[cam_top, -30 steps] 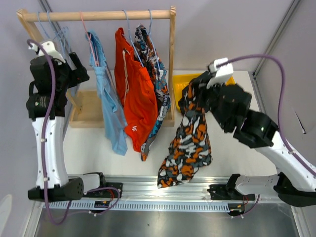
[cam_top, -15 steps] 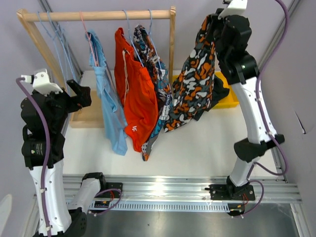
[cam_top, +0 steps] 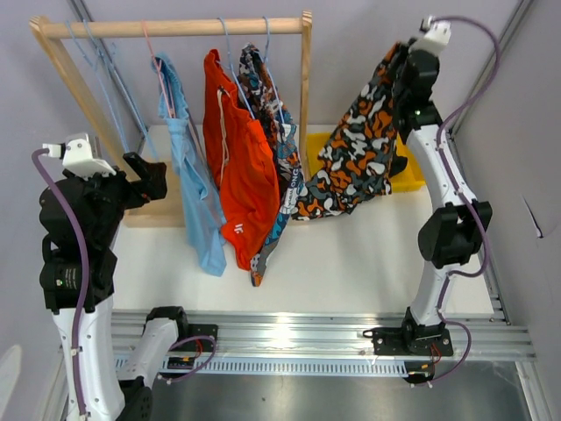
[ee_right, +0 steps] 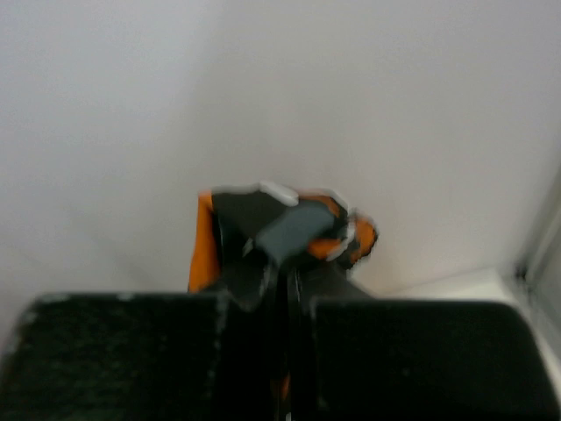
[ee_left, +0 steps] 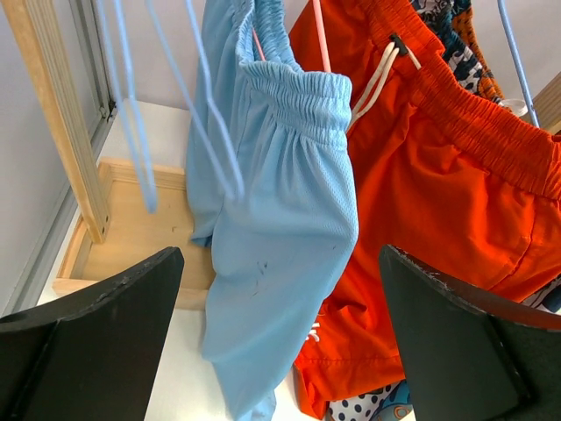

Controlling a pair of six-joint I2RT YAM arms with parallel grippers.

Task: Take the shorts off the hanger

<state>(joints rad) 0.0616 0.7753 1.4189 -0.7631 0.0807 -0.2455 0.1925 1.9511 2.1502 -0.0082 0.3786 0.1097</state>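
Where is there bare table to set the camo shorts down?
Widest bare patch: the table between the front rail, the three hanging pairs and the right arm. Crowded: the rack, and the back right, where the camo shorts hide part of the bin.

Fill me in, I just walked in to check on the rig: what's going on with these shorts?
The right gripper is shut on the camouflage shorts, holding them up to the right of the rack, near the yellow bin. The left gripper hangs open facing the light blue shorts, which are still on their hanger. The orange shorts and the printed shorts hang on the rack too.
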